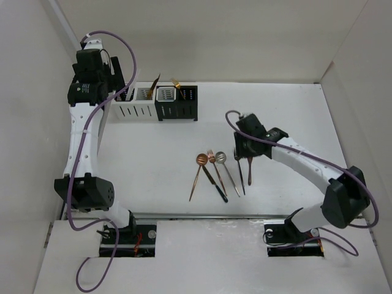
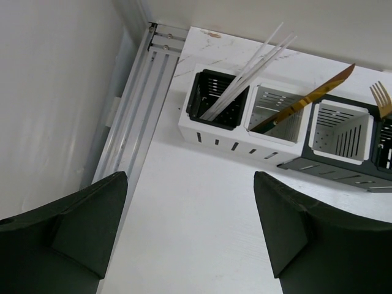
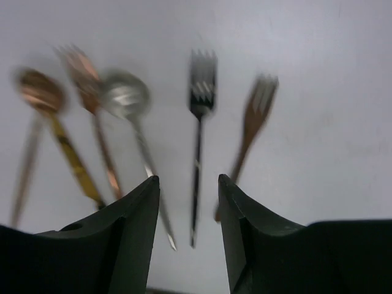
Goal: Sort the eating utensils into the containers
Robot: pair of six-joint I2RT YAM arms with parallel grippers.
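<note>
Several utensils lie side by side on the table: a copper spoon (image 3: 40,92), a copper fork (image 3: 82,73), a silver spoon (image 3: 125,95), a dark-handled fork (image 3: 202,79) and another copper fork (image 3: 260,98). From above they sit at centre right (image 1: 214,171). My right gripper (image 3: 187,180) (image 1: 243,153) is open and empty, hovering over the dark fork's handle. Four caddies stand in a row (image 1: 162,104). The left one (image 2: 211,98) holds white chopsticks (image 2: 251,67), the second (image 2: 275,113) a gold knife, and the rightmost a gold fork (image 2: 381,98). My left gripper (image 2: 191,177) (image 1: 113,92) is open and empty, near the caddies.
White walls enclose the table on the left, back and right. A metal rail (image 2: 131,116) runs along the left wall beside the caddies. Purple cables (image 1: 131,61) loop off both arms. The third caddy (image 2: 340,131) looks empty.
</note>
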